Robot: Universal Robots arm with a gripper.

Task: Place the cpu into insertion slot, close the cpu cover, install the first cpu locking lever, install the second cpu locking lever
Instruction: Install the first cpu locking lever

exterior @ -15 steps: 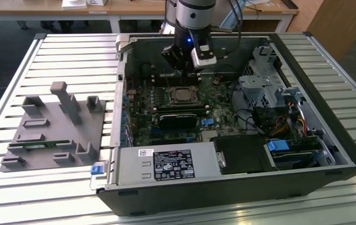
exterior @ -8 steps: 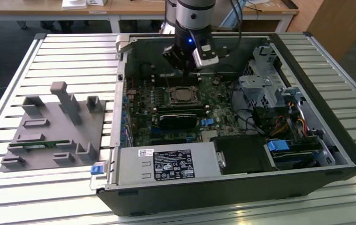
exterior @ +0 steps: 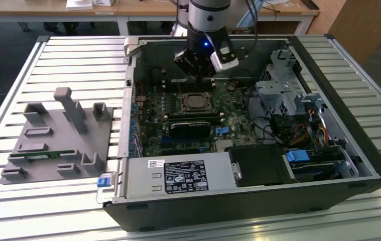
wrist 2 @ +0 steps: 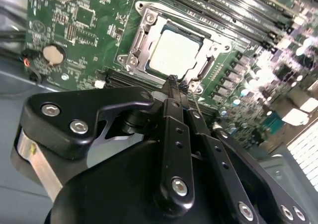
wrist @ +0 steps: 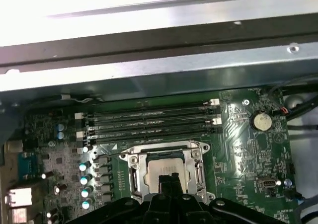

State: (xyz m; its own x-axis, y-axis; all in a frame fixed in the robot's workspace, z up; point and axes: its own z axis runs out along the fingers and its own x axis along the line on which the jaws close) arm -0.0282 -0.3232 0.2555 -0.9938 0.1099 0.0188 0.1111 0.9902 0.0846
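Note:
The cpu shows its pale silver top inside the insertion slot on the green motherboard, also seen as the cpu in the first wrist view. The cpu cover lies flat around it as a silver frame. A thin wire lever runs out from the socket's side. My gripper is shut with nothing between its fingers, its tips hovering just over the socket's near edge. In the exterior view the gripper hangs inside the open case, just behind the insertion slot.
Long black memory slots run beside the socket, and a coin battery sits nearby. Case walls ring the board. A black shroud block, power supply and drive cage crowd the case. A grey fixture lies at the exterior view's left.

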